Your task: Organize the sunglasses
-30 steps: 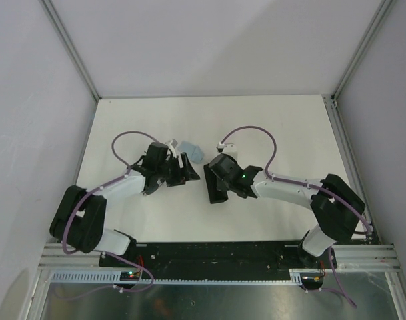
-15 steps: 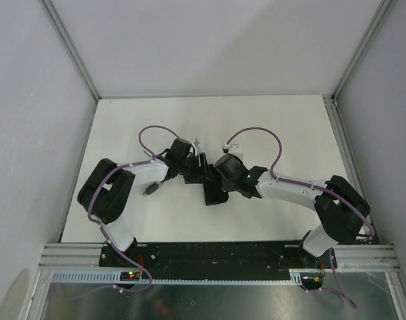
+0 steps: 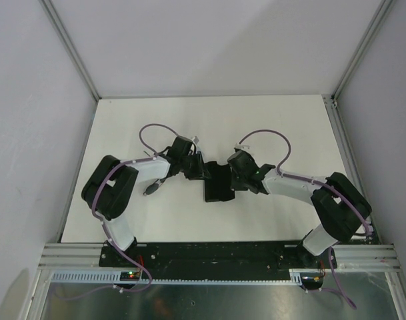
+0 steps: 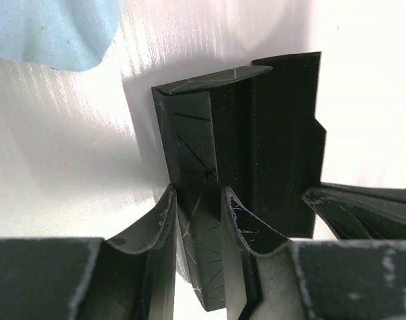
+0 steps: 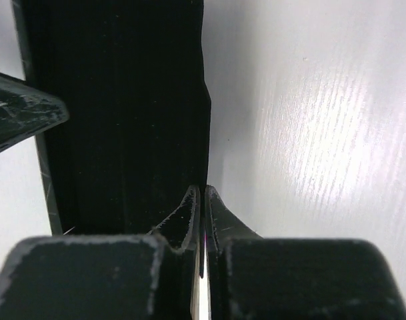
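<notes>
Sunglasses (image 3: 149, 190), in the top external view, seem to be the small dark shape lying on the desk (image 3: 289, 127) well to the left of the case (image 3: 218, 189), close beside the left forearm. It is too small to make out the frame or temples. Both arms meet at the case: the left gripper (image 3: 197, 169) is at its upper left corner, and the right gripper (image 3: 235, 179) is at its right side.

In the left wrist view, the fingers (image 4: 164, 227) straddle the thick, box-like left side of the case. With no gap showing on either side, this gripper reads as clenched on the case. A light blue cloth (image 4: 56, 27) lies on the desk beyond the case, up and to the left. No sunglasses show here.

In the right wrist view, the fingertips (image 5: 191, 208) are pressed together right at the case's right edge. Whether they nip a thin lip of it, I cannot tell. The case's inside is too dark to read.

The sunglasses should be light and rigid at the front. The temples look thin and hinged, so they could swing or bend, and the lenses are likely slick and easy to scratch. The best place to take hold is probably across the frame front near the bridge.
</notes>
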### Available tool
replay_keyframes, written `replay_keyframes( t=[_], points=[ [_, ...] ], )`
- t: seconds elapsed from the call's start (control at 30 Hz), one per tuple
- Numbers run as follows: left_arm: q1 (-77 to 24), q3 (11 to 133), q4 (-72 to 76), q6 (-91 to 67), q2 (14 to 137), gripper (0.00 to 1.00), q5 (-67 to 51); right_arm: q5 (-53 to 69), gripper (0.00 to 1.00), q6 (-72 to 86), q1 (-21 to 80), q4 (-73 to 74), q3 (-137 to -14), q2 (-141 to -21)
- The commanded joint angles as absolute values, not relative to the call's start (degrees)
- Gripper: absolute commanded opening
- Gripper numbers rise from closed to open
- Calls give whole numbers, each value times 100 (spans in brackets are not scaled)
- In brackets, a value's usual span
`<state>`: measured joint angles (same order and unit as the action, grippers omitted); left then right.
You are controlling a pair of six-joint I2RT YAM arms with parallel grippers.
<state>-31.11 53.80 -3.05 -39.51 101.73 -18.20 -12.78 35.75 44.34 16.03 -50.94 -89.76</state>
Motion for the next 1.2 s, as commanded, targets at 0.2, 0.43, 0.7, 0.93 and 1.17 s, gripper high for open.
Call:
replay_keyframes(
  t=[0.2, 0.43, 0.7, 0.93, 1.17],
  points=[
    [-3103, 5447, -299, -3738, 10415, 17, -1744, -111, 0, 3413, 3720, 718, -4425, -9683],
    [-3101, 5501, -299, -3718, 10511, 18, -1792, -119, 0, 3214, 3610, 812, -4415, -9986],
    [-3103, 5585, -303, -3677, 10627, 18, -1853, -185, 0, 3138, 3622, 906, -4500, -10086],
    [-3100, 5606, -316, -3656, 10554, 18, -1803, -170, 19, 3041, 3516, 1108, -4658, -9481],
    [-3100, 5898, -483, -3617, 10524, 19, -1787, -265, 40, 2645, 3471, 1844, -5263, -8788]
  ],
)
